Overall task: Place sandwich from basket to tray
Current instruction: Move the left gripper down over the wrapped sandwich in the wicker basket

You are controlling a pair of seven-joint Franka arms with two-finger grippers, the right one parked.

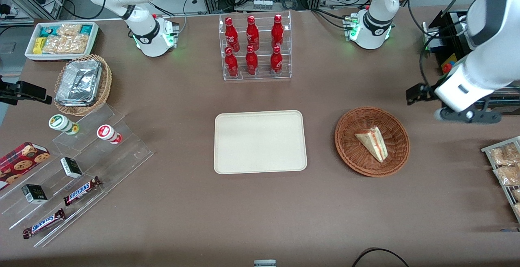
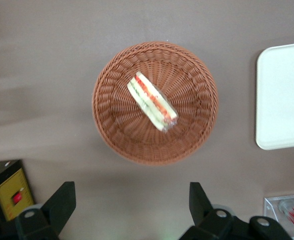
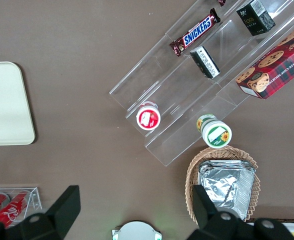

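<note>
Sandwich [image 1: 372,142] sits in your round reddish-brown basket [image 1: 348,150], lying on the woven floor with its striped red and green filling edge showing in the wrist view [image 2: 152,102]. Your cream tray [image 1: 260,142] lies flat beside the basket, well apart from it and bare on top. Your gripper [image 2: 129,205] hangs high above the table, well away from the basket, touching nothing, with its two dark fingers [image 2: 62,200] spread wide and nothing between them. You also have a clear rack of red bottles [image 1: 254,47] farther from the front camera than the tray.
</note>
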